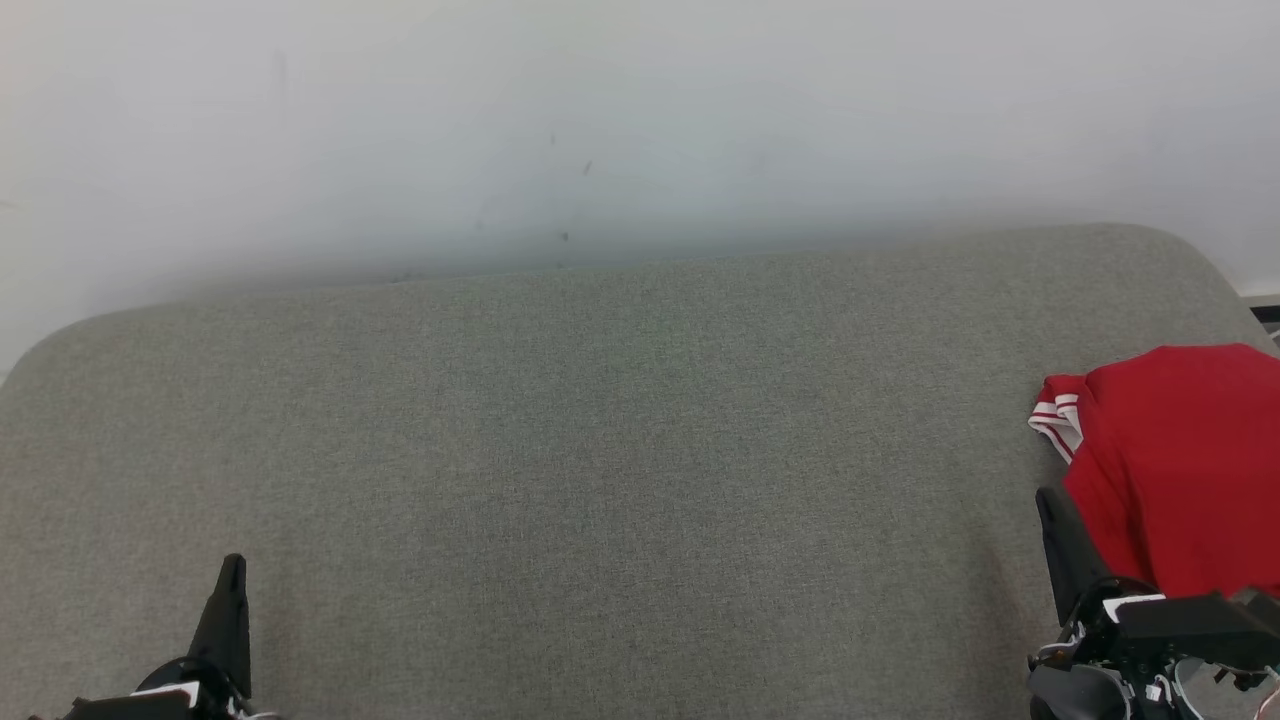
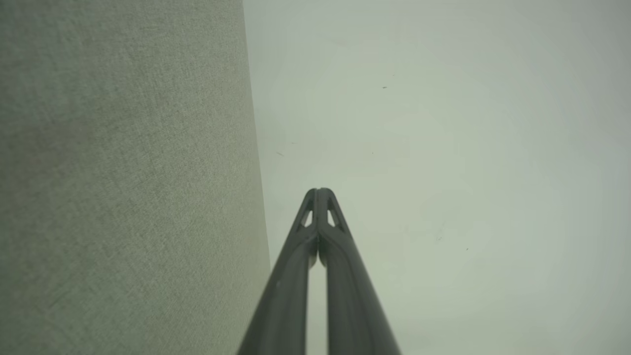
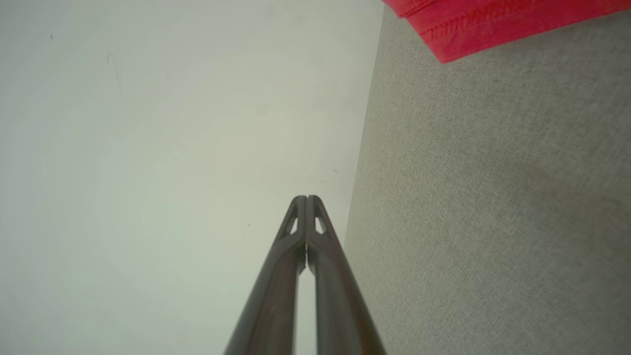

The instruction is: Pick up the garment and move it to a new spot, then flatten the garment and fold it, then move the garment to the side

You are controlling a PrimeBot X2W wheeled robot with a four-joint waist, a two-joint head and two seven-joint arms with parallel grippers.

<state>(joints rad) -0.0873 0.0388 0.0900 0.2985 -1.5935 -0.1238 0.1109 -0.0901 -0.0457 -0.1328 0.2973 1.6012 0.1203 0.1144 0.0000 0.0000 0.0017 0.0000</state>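
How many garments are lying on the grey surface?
1. The red garment lies at the right end of the grey surface, beside the right gripper. It runs past the picture's edge, so another could be hidden there.

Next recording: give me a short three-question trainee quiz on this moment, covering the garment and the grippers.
1. True or false: the red garment with white-striped trim lies in the middle of the grey woven-fabric cushion.
2. Which is nearer the garment? A: the dark-fingered left gripper. B: the dark-fingered right gripper.
3. Fill in: both grippers are ___, holding nothing.
Key: 1 false, it lies at the cushion's right edge; 2 B; 3 shut.
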